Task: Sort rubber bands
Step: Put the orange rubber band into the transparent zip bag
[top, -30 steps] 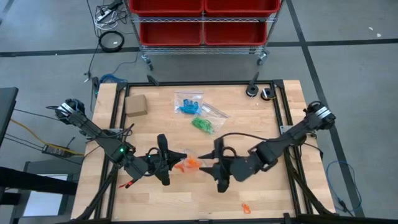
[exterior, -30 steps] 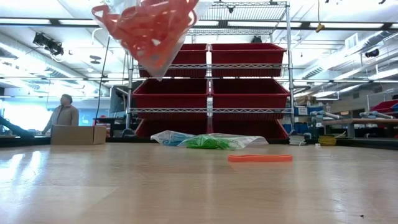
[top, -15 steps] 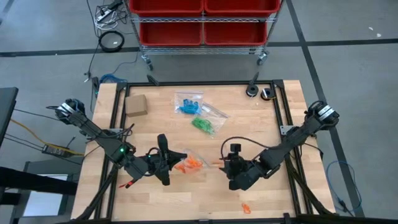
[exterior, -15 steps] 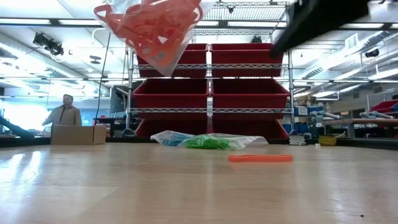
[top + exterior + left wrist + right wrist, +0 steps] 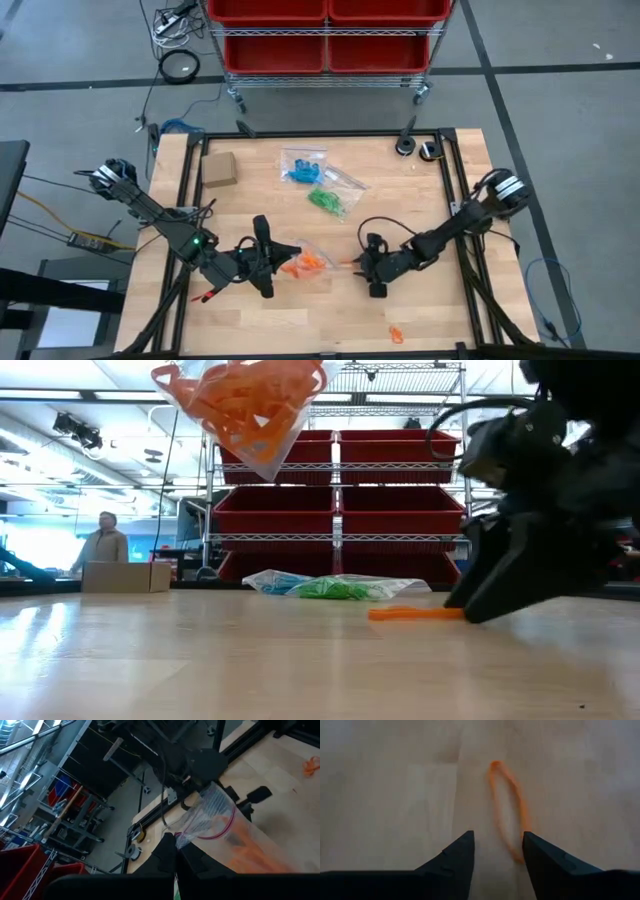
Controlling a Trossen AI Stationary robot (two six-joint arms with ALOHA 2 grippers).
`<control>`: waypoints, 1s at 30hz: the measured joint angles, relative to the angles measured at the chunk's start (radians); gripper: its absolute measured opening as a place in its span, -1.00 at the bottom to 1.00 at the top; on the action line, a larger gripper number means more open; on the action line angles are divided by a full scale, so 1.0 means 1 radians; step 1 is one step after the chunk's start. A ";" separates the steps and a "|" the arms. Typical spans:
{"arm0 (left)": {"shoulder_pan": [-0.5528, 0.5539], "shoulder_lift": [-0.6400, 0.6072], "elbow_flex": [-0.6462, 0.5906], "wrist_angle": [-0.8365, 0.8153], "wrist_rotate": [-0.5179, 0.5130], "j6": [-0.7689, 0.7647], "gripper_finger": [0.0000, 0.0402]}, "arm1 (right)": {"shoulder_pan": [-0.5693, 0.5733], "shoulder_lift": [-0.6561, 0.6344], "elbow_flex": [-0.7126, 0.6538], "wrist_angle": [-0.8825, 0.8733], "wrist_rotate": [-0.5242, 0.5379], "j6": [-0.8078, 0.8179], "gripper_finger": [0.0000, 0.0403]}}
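Left gripper (image 5: 268,258) clamped on a clear bag of orange bands (image 5: 303,264), held off the table (image 5: 440,320). Right gripper (image 5: 372,272) just right of that bag, down at the tabletop, fingers parted around a loose orange rubber band (image 5: 508,809). Blue bag (image 5: 303,168) and green bag (image 5: 326,200) lie behind it, cardboard box (image 5: 218,169) far left.

You're in a workshop or lab hall. A wheeled rack (image 5: 325,40) of red bins (image 5: 400,510) stands behind the wooden worktop (image 5: 420,200) on grey floor. Cables (image 5: 175,40) trail there; a person (image 5: 100,545) stands beyond.
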 joint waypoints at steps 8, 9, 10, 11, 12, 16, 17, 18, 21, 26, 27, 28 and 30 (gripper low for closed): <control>0.000 0.000 0.000 -0.001 0.000 0.000 -0.97 | -0.015 0.121 0.061 0.033 0.044 -0.006 -0.76; 0.000 0.000 0.000 -0.001 0.000 0.000 -0.97 | -0.014 0.122 0.062 0.031 0.054 -0.012 -0.87; -0.001 0.000 0.000 -0.001 0.000 0.000 -0.97 | -0.013 0.119 0.063 0.026 0.064 -0.017 -0.93; -0.002 0.000 0.000 -0.001 0.000 0.000 -0.97 | -0.012 0.112 0.062 0.022 0.071 -0.018 -0.95; -0.002 0.000 0.000 -0.001 0.000 0.000 -0.97 | -0.011 0.098 0.061 0.017 0.075 -0.019 -0.96; -0.002 0.000 0.000 -0.001 0.000 0.000 -0.97 | -0.007 0.017 0.049 -0.046 0.096 -0.053 -1.00; -0.002 0.000 0.000 -0.001 0.000 0.000 -0.97 | -0.004 -0.012 0.049 -0.047 0.109 -0.064 -1.00; -0.002 0.000 0.000 -0.002 0.000 0.000 -0.97 | 0.000 -0.050 0.051 -0.047 0.127 -0.073 -1.00; -0.002 0.000 0.000 -0.002 0.000 0.000 -0.97 | 0.012 -0.156 0.055 -0.076 0.172 -0.079 -1.00; -0.002 0.000 0.000 -0.003 0.000 0.000 -0.97 | 0.034 -0.312 0.080 -0.084 0.240 -0.159 -1.00; -0.002 0.000 0.000 -0.003 0.000 0.000 -0.97 | 0.041 -0.335 0.093 -0.088 0.252 -0.186 -1.00; -0.002 0.000 0.000 -0.003 0.000 0.000 -0.97 | 0.046 -0.353 0.110 -0.092 0.258 -0.219 -1.00; -0.002 0.000 0.000 -0.004 0.000 0.000 -0.97 | 0.063 -0.378 0.159 -0.091 0.266 -0.296 -1.00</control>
